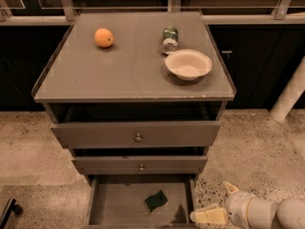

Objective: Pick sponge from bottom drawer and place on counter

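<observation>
Dark green sponge (156, 202) lies on the floor of the open bottom drawer (112, 209), right of centre. It sits at nine o'clock from the gripper (208, 200), whose fingers are spread and empty just outside the drawer's right wall.

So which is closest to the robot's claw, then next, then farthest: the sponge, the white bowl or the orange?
1. The sponge: in the open bottom drawer, just left of the claw, which is low on the right.
2. The white bowl: up on the counter, right side.
3. The orange: back-left part of the counter.
</observation>
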{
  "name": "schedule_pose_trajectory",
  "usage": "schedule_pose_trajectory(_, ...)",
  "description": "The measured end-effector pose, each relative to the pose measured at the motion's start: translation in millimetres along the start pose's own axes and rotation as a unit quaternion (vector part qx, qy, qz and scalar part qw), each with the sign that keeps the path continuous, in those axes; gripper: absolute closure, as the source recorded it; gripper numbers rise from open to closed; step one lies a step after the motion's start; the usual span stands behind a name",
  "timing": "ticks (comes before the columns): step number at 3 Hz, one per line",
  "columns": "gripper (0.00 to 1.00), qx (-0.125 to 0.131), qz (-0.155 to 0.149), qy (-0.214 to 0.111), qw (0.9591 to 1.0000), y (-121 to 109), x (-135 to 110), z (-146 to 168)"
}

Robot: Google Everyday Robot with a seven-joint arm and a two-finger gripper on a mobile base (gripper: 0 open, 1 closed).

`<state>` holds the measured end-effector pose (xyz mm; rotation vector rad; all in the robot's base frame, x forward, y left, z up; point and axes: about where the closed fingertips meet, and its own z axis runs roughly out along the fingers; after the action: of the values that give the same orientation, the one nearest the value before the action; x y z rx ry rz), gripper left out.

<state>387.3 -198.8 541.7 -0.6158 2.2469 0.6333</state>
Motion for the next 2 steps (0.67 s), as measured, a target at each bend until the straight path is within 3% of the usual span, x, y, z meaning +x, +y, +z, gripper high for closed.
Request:
schedule_pose_trajectory(1, 0.00, 0.023, 0.033, -0.003, 0.9992, 0, 10, 7)
schedule_pose_trajectory(2, 0.00, 0.052, 0.055, -0.029, 0.9967, -7, 33, 27)
